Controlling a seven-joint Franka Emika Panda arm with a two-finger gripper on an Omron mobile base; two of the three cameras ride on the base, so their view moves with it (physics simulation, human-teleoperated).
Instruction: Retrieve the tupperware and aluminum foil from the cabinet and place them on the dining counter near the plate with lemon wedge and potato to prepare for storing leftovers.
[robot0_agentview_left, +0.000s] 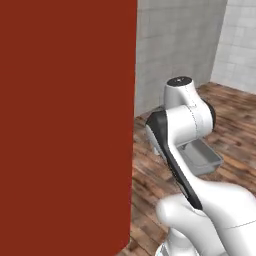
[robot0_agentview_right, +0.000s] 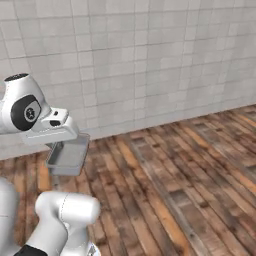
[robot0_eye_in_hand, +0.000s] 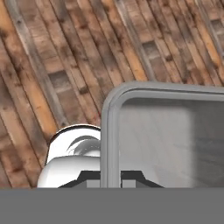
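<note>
The pincer is clamped on the tupperware's rim at 6 o'clock; its tips are mostly hidden, and the tub's right side is cut off above the wood floor.

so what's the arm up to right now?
The gripper is shut on the rim of the tupperware, a shallow grey tub, and holds it in the air above the wooden floor. The tub hangs roughly level and looks empty inside. A large red panel stands close on the robot's left, and a tiled wall runs ahead. So the tub is in hand and not yet set down.
</note>
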